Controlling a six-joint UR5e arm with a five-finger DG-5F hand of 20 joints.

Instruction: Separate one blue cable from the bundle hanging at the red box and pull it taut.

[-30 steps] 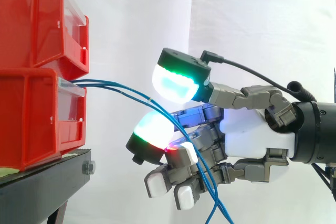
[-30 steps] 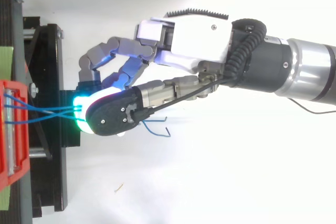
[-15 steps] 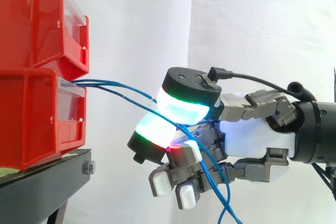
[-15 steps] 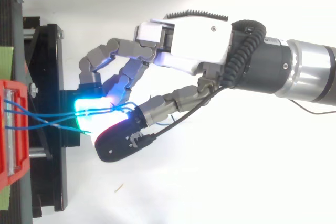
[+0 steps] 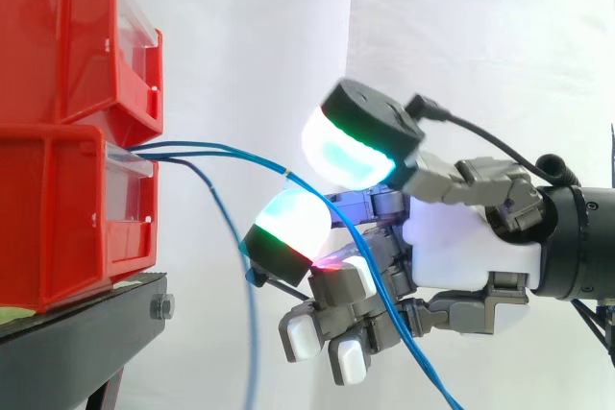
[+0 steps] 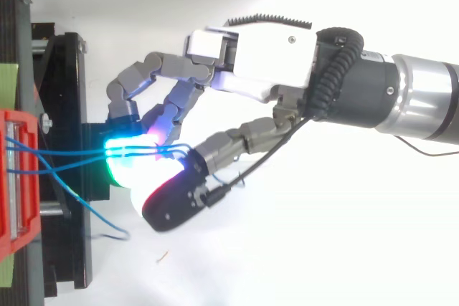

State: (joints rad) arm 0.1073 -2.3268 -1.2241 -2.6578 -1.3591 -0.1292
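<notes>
The lower red plastic bin (image 5: 58,218) holds the ends of three thin blue cables (image 5: 168,151); one loose strand (image 5: 253,333) hangs slack beside it, split from the rest. The other two strands (image 5: 240,154) run right across the robot hand (image 5: 461,247), hooked by its curled fingers (image 5: 288,228) with the thumb raised, so singling one out and tautening it seem left.

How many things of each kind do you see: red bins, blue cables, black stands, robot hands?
Red bins: 2
Blue cables: 3
Black stand: 1
Hand: 1
Total: 7
</notes>
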